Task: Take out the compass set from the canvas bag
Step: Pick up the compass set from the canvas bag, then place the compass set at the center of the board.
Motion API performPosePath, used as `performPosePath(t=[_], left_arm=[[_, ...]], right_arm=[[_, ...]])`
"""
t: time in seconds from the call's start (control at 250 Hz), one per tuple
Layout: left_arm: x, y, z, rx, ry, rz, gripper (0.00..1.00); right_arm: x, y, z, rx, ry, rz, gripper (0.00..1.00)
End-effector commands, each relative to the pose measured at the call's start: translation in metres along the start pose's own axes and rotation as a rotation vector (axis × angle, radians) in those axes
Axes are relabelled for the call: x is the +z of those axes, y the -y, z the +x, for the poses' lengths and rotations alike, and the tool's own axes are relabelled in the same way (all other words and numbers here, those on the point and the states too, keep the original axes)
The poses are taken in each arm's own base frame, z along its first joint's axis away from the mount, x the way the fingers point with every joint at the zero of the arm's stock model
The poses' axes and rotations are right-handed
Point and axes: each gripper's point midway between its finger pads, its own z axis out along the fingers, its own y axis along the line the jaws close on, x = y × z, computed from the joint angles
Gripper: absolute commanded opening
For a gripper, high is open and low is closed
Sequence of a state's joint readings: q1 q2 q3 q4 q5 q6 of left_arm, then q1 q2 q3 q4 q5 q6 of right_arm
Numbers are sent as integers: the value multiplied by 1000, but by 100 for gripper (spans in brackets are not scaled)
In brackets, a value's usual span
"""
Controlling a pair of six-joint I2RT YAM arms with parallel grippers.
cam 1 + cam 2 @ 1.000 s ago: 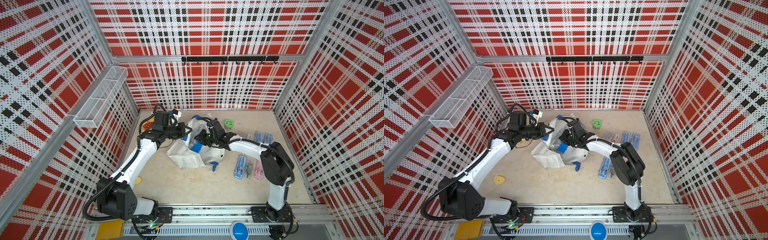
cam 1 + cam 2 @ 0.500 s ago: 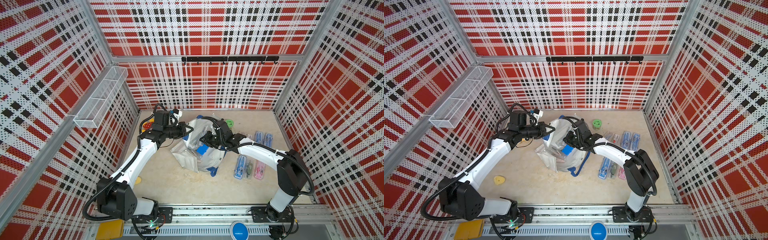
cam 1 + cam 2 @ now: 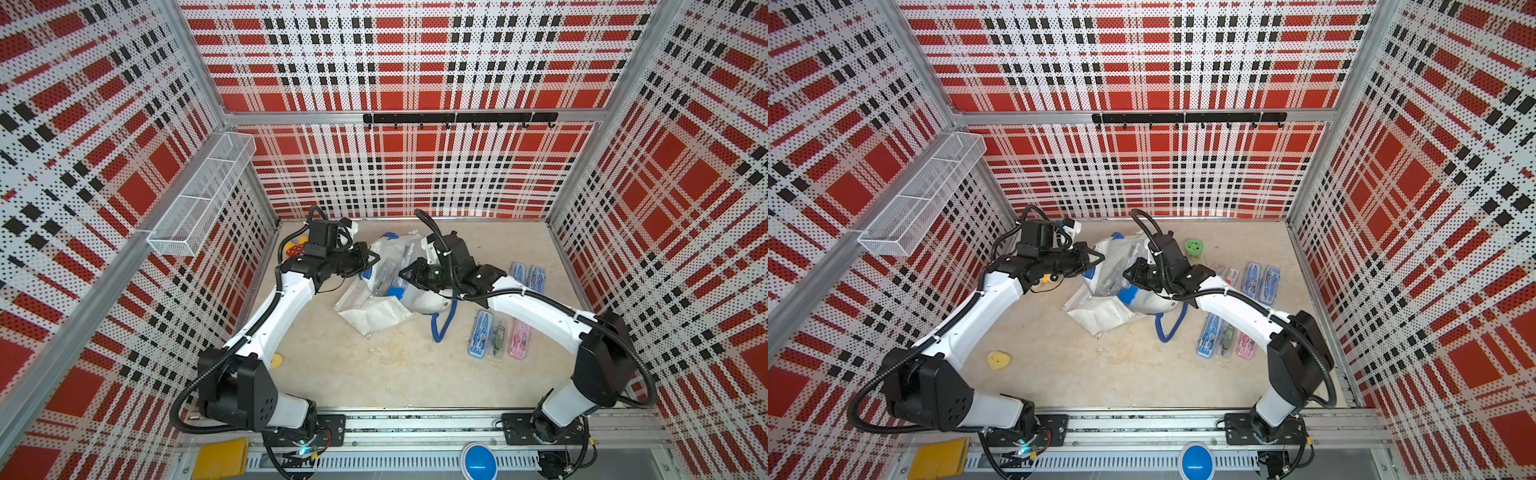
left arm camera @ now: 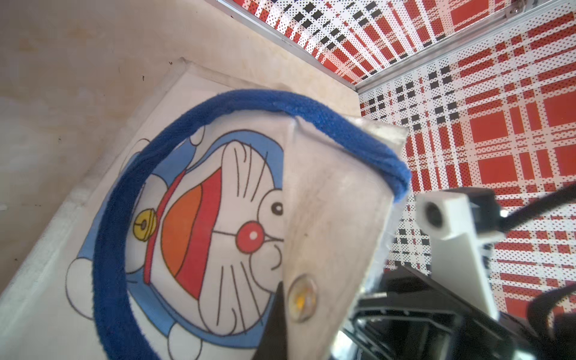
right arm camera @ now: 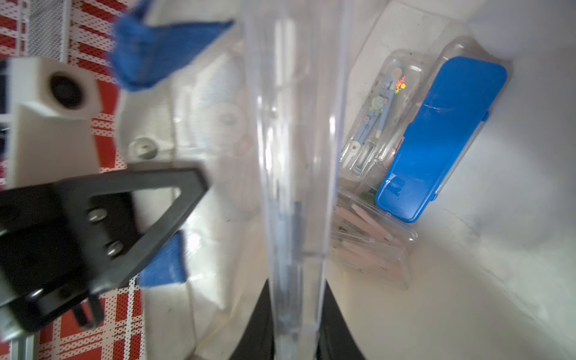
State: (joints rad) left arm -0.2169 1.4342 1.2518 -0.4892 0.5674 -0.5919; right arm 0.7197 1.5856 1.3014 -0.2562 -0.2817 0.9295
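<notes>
The canvas bag [image 3: 376, 309] lies crumpled mid-worktop [image 3: 374, 374], its side printed with a blue cartoon cat wearing a yellow bell. The left pincer [image 3: 374, 259] is clamped on the bag's rim, the mouth at its 3 o'clock. At the mouth's 3 o'clock, the right pincer [image 3: 404, 274] grips a clear compass set [image 5: 296, 156].

Both top views look steeply down from high up front, sharing the whole floor [image 3: 374, 365]. Left wrist camera close on the outside of the canvas bag [image 4: 218, 218]; right wrist camera close, looking inside it
</notes>
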Motion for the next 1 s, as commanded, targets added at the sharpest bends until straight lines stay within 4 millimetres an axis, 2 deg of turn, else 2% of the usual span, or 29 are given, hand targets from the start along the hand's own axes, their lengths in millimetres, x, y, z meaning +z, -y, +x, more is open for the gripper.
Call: performPosePath(t=[0.0, 0.108, 0.204, 0.352, 0.5, 0.66, 0.872, 0.996], left_arm=[[-4, 0, -15, 14, 23, 7, 0], [-4, -13, -20, -7, 21, -3, 0], [-6, -26, -26, -26, 22, -12, 0], [-9, -43, -34, -53, 22, -19, 0], [-10, -59, -39, -79, 21, -27, 0], [-10, -66, -43, -87, 18, -29, 0], [-6, -65, -45, -89, 4, -17, 0], [-4, -62, -44, -85, -1, -7, 0]], right_arm=[[-33, -24, -16, -72, 62, -55, 6], [-61, -20, -28, -68, 101, -58, 6], [-88, -4, -39, -49, 139, -29, 6], [-124, 35, -45, -6, 176, 48, 7], [-141, 82, -33, 48, 157, 141, 8], [-136, 131, -8, 102, 97, 252, 8], [-100, 191, 32, 235, -22, 333, 8], [-79, 212, 47, 292, -68, 356, 9]])
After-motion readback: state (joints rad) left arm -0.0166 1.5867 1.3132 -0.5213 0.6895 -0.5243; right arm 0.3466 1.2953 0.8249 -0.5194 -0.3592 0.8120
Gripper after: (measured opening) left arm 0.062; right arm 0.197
